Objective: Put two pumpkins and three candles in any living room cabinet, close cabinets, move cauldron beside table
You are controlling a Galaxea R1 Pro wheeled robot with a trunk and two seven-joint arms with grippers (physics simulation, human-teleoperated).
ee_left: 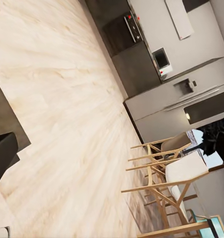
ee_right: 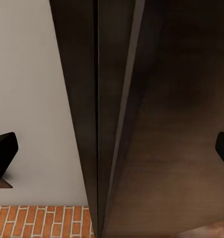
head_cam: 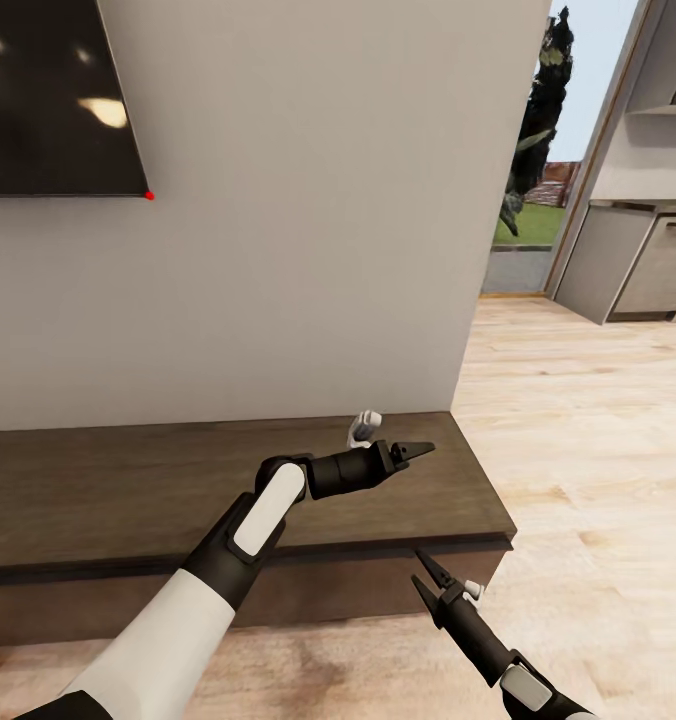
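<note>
The cabinet (head_cam: pixel 128 490) is the long, low dark-brown unit against the wall, and its fronts look shut. My left gripper (head_cam: pixel 416 451) hovers open over the cabinet's right end, pointing right, with nothing in it. My right gripper (head_cam: pixel 425 578) is open and empty just in front of the cabinet's right front corner. In the right wrist view, its fingertips (ee_right: pixel 2 153) frame the cabinet's dark wood edge (ee_right: pixel 156 124) up close. The pumpkins, candles, cauldron and table are out of view.
A black TV (head_cam: pixel 48 100) hangs on the grey wall above the cabinet. Light wooden floor (head_cam: pixel 578 420) stretches to the right toward grey kitchen units (head_cam: pixel 638 260) and a glass door. The left wrist view takes in wooden chairs (ee_left: pixel 166 173) and kitchen appliances (ee_left: pixel 181 94).
</note>
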